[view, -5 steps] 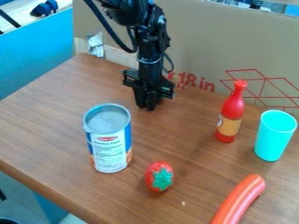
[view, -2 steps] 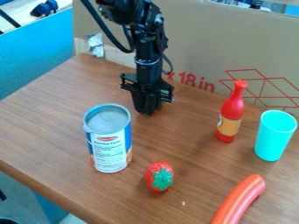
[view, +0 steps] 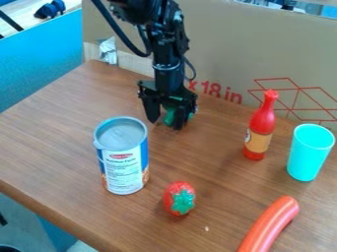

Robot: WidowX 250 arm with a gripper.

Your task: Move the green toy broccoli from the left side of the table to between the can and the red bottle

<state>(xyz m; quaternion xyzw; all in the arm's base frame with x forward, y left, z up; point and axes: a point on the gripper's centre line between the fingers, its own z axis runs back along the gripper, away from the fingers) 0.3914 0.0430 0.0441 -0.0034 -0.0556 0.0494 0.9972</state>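
The gripper (view: 166,124) hangs low over the back of the table, behind and right of the can, with its fingers spread open. A green object (view: 170,116) shows between the fingers and past the right one, partly hidden by it; whether they touch cannot be told. In front stands a blue and white can (view: 123,162) with a grey lid. A red strawberry-like toy (view: 179,198) with a green top lies right of the can.
A red bottle (view: 260,129) stands upright on the right, with a turquoise cup (view: 309,152) beside it. An orange-red sausage-shaped toy (view: 268,225) lies at the front right. A cardboard panel (view: 223,49) rises behind the wooden table (view: 59,133).
The gripper has come slightly forward and its fingers have spread apart, so more of the green object behind them shows. The other things have stayed where they were.
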